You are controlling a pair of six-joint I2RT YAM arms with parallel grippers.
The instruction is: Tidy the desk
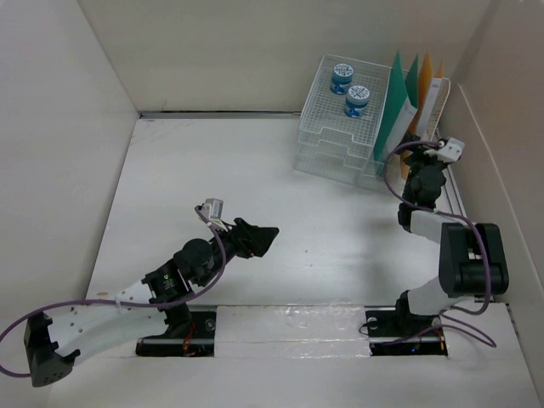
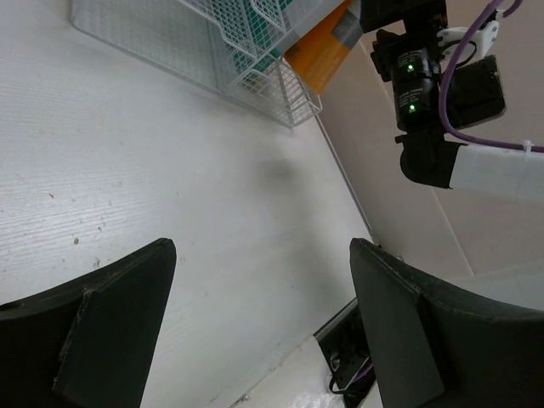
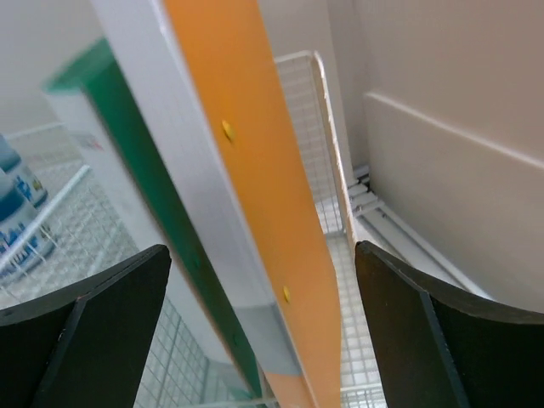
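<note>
Looking down from above, the white counter (image 1: 255, 161) fills the floor between beige wall panels (image 1: 51, 127). At its far right corner stands a clear wire-mesh rack (image 1: 336, 140) with two blue-lidded jars (image 1: 349, 89) on the top tier. Green and orange folders (image 1: 399, 102) stand upright inside the rack on its right. The left arm (image 1: 183, 268) angles low over the middle of the counter, and its left end effector (image 1: 263, 240) hangs over bare surface, well apart from the rack. The right arm (image 1: 463, 255) reaches toward the folders, its fingers hard to make out from here.

From the left wrist, the two dark fingers are spread wide with nothing between them but bare counter below. The rack and an orange folder corner sit at the top of the view, with the right arm next to them against the wall.

From the right wrist, the right end effector (image 3: 262, 255) is also spread wide. An orange folder (image 3: 246, 153) and a green folder (image 3: 127, 144) run upright through the gap between the fingers. Whether either finger touches them cannot be told. Mesh shows behind the folders, and the jars peek in at the left edge.
</note>
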